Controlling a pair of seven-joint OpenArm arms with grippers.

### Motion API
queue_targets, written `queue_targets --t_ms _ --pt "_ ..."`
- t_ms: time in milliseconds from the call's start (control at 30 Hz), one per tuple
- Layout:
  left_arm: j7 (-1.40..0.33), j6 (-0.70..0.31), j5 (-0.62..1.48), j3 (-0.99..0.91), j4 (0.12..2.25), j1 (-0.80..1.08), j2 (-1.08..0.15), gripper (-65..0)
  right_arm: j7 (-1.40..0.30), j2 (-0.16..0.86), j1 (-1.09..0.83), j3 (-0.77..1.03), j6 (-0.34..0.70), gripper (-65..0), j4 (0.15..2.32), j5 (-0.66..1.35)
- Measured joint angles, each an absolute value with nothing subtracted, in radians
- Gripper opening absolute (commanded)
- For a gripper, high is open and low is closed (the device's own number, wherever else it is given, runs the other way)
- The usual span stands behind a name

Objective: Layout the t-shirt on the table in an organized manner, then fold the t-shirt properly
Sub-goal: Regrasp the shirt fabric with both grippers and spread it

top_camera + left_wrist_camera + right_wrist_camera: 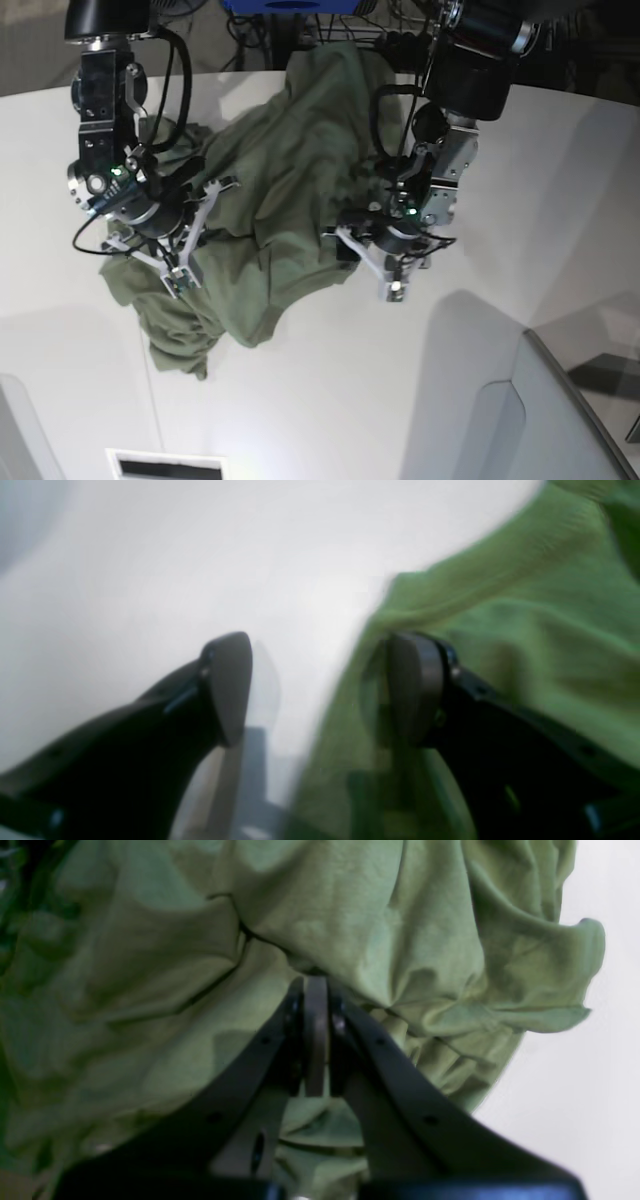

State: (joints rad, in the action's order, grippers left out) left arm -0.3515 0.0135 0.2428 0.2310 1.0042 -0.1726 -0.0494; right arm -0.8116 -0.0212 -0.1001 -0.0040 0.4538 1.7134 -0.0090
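The olive-green t-shirt [270, 200] lies crumpled in a heap on the white table [330, 400]. My right gripper [190, 240], on the left in the base view, rests on the shirt's left part. In the right wrist view the right gripper [315, 982] is shut, and folds of the t-shirt [350, 915] pucker out from its tips. My left gripper [375, 268] hangs at the shirt's right edge. In the left wrist view the left gripper [320, 645] is open over the table [200, 555], one finger [415, 680] against the t-shirt [525, 620], the shirt's edge reaching between the fingers.
A grey-white angled panel [545, 420] rises at the lower right of the base view. A dark slot [165, 467] sits at the table's front edge. Cables and dark gear [290, 15] crowd the far side behind the shirt.
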Motion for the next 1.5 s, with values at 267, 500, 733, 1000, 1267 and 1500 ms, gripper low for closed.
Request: queue_targets --t_ms 267,500,733,1000,1267,1500 --pt "-0.343 0.004 0.251 0.250 0.996 -0.171 -0.045 -55.6 -0.810 0.043 -0.029 -0.009 0.456 -64.8 1.660 -0.007" --pt "-0.336 -0.001 0.263 0.251 0.999 -0.164 -0.065 -65.0 -0.807 0.131 0.244 -0.057 0.453 -64.7 1.349 -0.016" --pt "-0.335 -0.006 0.264 0.251 1.006 -0.163 -0.138 -65.0 -0.681 0.144 0.416 -0.481 0.459 -44.7 1.095 -0.003" --pt "-0.371 0.003 0.260 0.250 1.108 -0.100 -0.199 -65.0 -0.505 0.076 0.524 -0.549 0.453 -25.8 0.842 -0.012" --pt "-0.381 0.007 0.255 0.249 1.132 -0.088 -0.212 -65.0 -0.378 0.010 0.617 -0.554 0.457 -25.7 0.655 -0.007" --pt "-0.374 0.007 0.256 0.250 1.135 -0.072 -0.213 -65.0 -0.202 -0.062 0.685 -0.555 0.457 -25.8 0.425 -0.009"
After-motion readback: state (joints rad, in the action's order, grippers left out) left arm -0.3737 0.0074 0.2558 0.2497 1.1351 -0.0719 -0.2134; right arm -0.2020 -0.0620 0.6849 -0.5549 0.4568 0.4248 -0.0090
